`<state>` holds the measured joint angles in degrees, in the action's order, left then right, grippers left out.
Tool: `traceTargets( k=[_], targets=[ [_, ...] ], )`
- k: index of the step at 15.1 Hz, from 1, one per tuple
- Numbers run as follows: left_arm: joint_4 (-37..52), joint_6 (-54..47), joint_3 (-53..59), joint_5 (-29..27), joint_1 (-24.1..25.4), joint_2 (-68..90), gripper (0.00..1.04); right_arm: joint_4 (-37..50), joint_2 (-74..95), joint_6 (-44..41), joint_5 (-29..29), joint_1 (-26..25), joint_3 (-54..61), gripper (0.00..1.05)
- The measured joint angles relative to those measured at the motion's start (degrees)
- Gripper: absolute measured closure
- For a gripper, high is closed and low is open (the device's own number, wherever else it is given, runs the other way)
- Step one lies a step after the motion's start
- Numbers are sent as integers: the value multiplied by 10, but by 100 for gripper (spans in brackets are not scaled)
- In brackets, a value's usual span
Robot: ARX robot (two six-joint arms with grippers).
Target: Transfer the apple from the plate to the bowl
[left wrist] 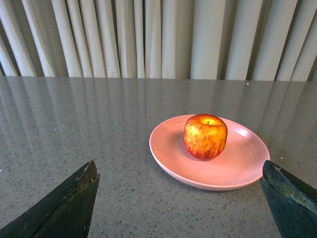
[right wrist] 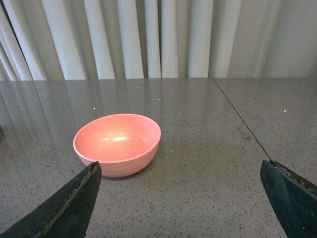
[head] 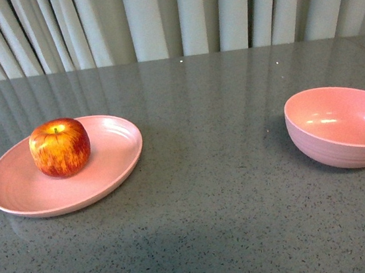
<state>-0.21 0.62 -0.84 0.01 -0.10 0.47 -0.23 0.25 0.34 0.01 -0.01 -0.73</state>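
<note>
Red apple [head: 60,147] on plate [head: 22,186]; left gripper [left wrist: 178,166], right gripper [right wrist: 179,163] both wide, holding nothing; bowl [head: 334,152] well apart.

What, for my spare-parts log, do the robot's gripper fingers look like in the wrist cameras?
Only fingertips show. The left gripper has two dark, near-black fingers, wedge-shaped and tapering to blunt tips, with scuffed greyish edges. The right gripper has matching fingers. No cables, markings or arm links are visible; the front view shows neither arm.

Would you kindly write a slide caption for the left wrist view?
Open left claw faces a red apple sitting on a pink plate.
</note>
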Motion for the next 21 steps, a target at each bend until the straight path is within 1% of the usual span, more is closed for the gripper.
traceTargets(
  k=[16,17,18,19,20,21],
  targets=[
    [0,0,0,0,0,0,7,0,0,0,0,0,0,7],
    [0,0,0,0,0,0,7,-41,10,19,28,9,-10,7],
    [0,0,0,0,0,0,7,-35,46,47,43,5,-16,7],
    [0,0,0,0,0,0,7,1,92,65,30,-15,-32,7],
    [0,0,0,0,0,0,7,62,143,70,6,-37,-66,7],
    [0,0,0,0,0,0,7,115,198,71,-11,-47,-98,7]
  ],
)
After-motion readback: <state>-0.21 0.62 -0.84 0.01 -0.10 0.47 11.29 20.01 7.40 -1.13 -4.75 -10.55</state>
